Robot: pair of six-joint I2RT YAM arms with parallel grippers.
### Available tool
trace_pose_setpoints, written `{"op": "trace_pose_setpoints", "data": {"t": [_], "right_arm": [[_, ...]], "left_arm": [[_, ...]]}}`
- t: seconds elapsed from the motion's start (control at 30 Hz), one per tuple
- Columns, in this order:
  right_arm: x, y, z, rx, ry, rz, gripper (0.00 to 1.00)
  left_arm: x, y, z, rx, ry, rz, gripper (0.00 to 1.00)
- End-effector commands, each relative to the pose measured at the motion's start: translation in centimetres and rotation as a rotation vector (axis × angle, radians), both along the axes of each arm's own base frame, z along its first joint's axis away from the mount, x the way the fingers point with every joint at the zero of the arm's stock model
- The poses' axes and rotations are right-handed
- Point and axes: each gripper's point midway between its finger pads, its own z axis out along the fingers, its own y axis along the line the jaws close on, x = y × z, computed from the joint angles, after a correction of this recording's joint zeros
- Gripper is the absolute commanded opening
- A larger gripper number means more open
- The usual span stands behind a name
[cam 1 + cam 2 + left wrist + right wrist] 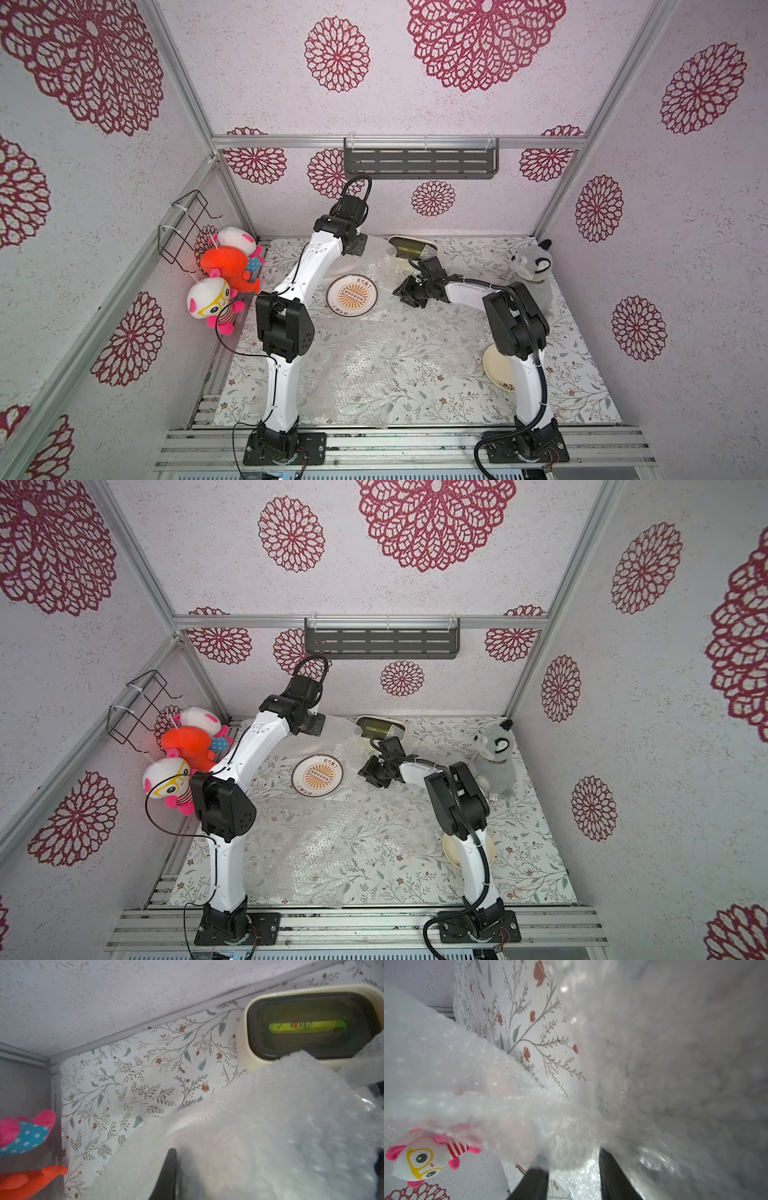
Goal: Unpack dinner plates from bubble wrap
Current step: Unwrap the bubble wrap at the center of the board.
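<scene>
So the sunburst plate (352,296) is lying face up and uncovered on the bench (582,374), roughly mid-bench, between the left arm and the right tool (399,291). The cream plate (496,370) is over at the front right, also bare, and in both top views we only get part of it because the right arm's lower link runs across it. The raised bubble wrap (382,259) is bunched up just behind and beside the sunburst plate, stretching from the left tool (360,246) towards the right one; we can't tell whether the plate's edge sits on it. The flat bubble wrap (374,365) is spread out over the front middle of the bench, with its right edge near the cream plate. In the left wrist view we see one dark finger (168,1174) with the wrap draped right over it, and that tool looks narrow, pinched on the raised sheet. In the right wrist view the two dark fingers (612,1178) stand partway apart with a wad of wrap in the gap, and we honestly can't tell whether it's gripping. Further out, the cream box (413,248) with the dark top sits at the back, touching the wrap. A grey plush (532,266) stands in the back right corner, and three bright plush toys (224,266) hang on the left wall.
</scene>
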Motion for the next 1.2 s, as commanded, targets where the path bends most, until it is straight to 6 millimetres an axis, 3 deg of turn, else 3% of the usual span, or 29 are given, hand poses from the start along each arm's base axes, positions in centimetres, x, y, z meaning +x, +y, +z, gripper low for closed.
{"op": "trace_pose_setpoints", "data": {"t": [0.0, 0.17, 0.37, 0.63, 0.73, 0.87, 1.03, 1.17], "right_arm": [[-1.5, -1.0, 2.2, -0.034, -0.005, 0.012, 0.47], [-2.5, -1.5, 5.6, -0.024, -0.044, 0.030, 0.53], [-3.8, -2.3, 8.6, -0.039, -0.071, 0.051, 0.55], [-4.7, -3.3, 10.7, -0.066, -0.090, 0.074, 0.56], [-4.6, -3.7, 11.5, -0.072, -0.106, 0.072, 0.57], [-4.5, -4.0, 12.9, -0.086, -0.134, 0.085, 0.57], [-4.7, -3.8, 14.0, -0.069, -0.148, 0.095, 0.57], [-5.1, -2.9, 14.1, -0.037, -0.143, 0.121, 0.57]], "left_arm": [[2.2, 0.8, 0.0, 0.011, -0.052, 0.002, 0.12], [3.8, 0.9, -0.1, 0.003, -0.086, -0.005, 0.20], [5.3, 1.7, -1.8, -0.026, -0.073, 0.012, 0.25], [6.3, 3.5, -2.2, -0.063, -0.078, 0.057, 0.62], [6.5, 4.2, -1.5, -0.071, -0.093, 0.075, 0.81], [6.7, 4.8, 1.0, -0.091, -0.149, 0.089, 0.99], [6.7, 5.1, 4.5, -0.129, -0.218, 0.094, 0.98], [5.6, 4.7, 5.9, -0.163, -0.220, 0.087, 0.98]]}}
